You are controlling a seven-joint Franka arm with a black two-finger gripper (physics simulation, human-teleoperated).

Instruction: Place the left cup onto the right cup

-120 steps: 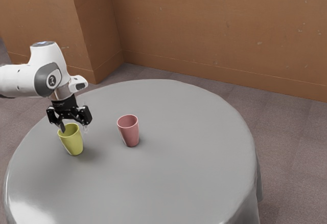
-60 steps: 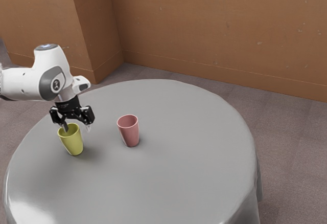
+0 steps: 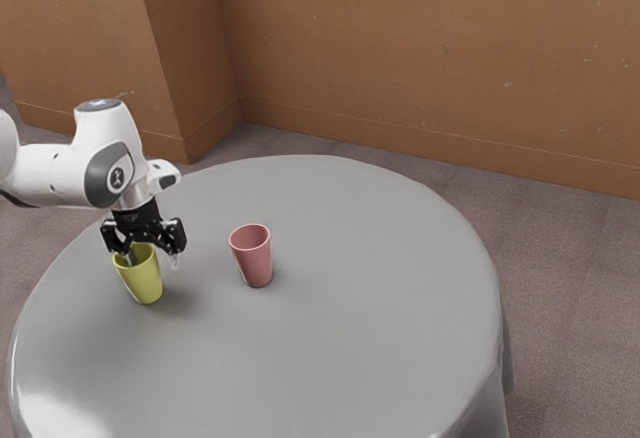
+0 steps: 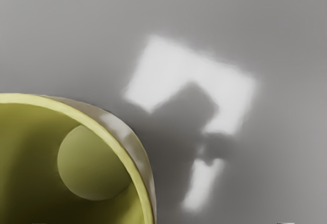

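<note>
Exterior view, lower left: arm [image 3: 75, 170] enters from the view's left edge. White upper link lies roughly level. Wrist is bent down, so the hand points approx. straight at the table [image 3: 380, 288].

Gripper [image 3: 146, 255]: black, hanging low over the yellow-green cup [image 3: 141, 276], fingertips at rim level. Fingers spread wide, not clamped. One finger sits at the cup's mouth on the view's left side. The other sits outside the cup wall on the view's right side. Contact btwn fingers and cup cannot be confirmed from this angle.

Yellow-green cup: upright, mouth up, resting on the table near its edge at the view's left. Not lifted.

Pink cup [image 3: 251, 254]: upright, mouth up, on the table to the view's right of the yellow-green cup. The two cups are apart, with bare table btwn them. No contact with the gripper.

Table: round, grey, cloth-covered, slight sheen.

Wrist view: the camera looks down into the yellow-green cup [image 4: 76, 157], close under the hand. Its round inner base and curved rim are visible. The grey table [image 4: 265, 24] lies beyond it. A bright light patch [image 4: 173, 70] lies on the table next to the cup, with a dark shadow [image 4: 196, 109] cutting into it.

Surroundings: brown panelled wall [image 3: 450, 48] behind, grey-brown floor [image 3: 570, 258] around the table.
</note>
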